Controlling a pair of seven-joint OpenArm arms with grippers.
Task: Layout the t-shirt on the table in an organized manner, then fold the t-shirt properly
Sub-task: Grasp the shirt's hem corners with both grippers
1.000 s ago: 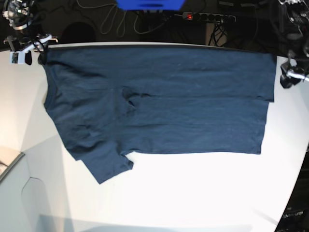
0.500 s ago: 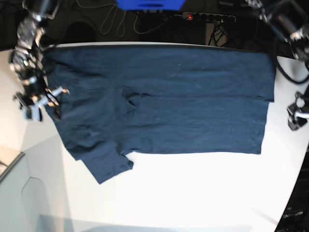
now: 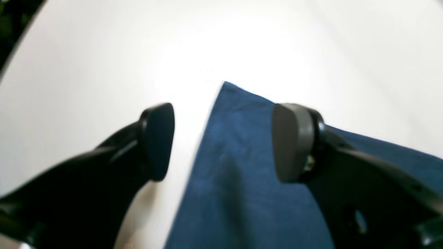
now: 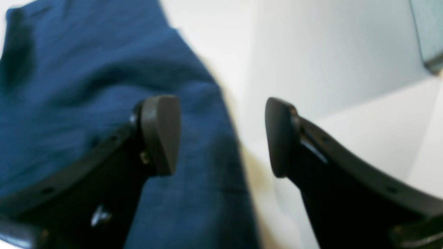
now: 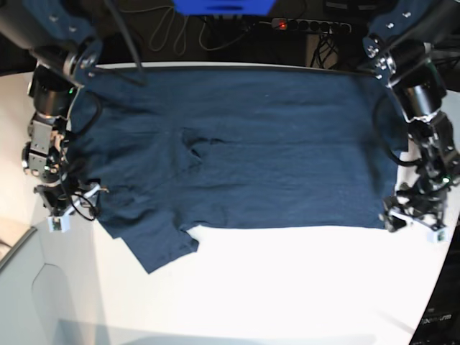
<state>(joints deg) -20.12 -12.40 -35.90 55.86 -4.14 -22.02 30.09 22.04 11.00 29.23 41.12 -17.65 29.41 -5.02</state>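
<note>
The dark navy t-shirt (image 5: 237,151) lies spread on the white table (image 5: 287,287), one sleeve (image 5: 154,244) sticking out toward the front left. My left gripper (image 5: 413,224) hovers at the shirt's near right corner. In the left wrist view the left gripper (image 3: 223,141) is open, with the shirt's corner (image 3: 242,166) showing between its fingers. At the shirt's left edge, above the sleeve, is my right gripper (image 5: 75,208). The right wrist view shows the right gripper (image 4: 221,136) open, straddling the shirt's edge (image 4: 214,145), with nothing clamped.
A pale grey box-like corner piece (image 5: 29,287) sits at the front left, also seen in the right wrist view as the grey corner piece (image 4: 346,52). Cables and a power strip (image 5: 309,25) lie behind the table. The table's curved edge (image 5: 442,287) runs down the right.
Both arms have swung from the shirt's far corners toward the front along its side edges. The shirt itself has not shifted.
</note>
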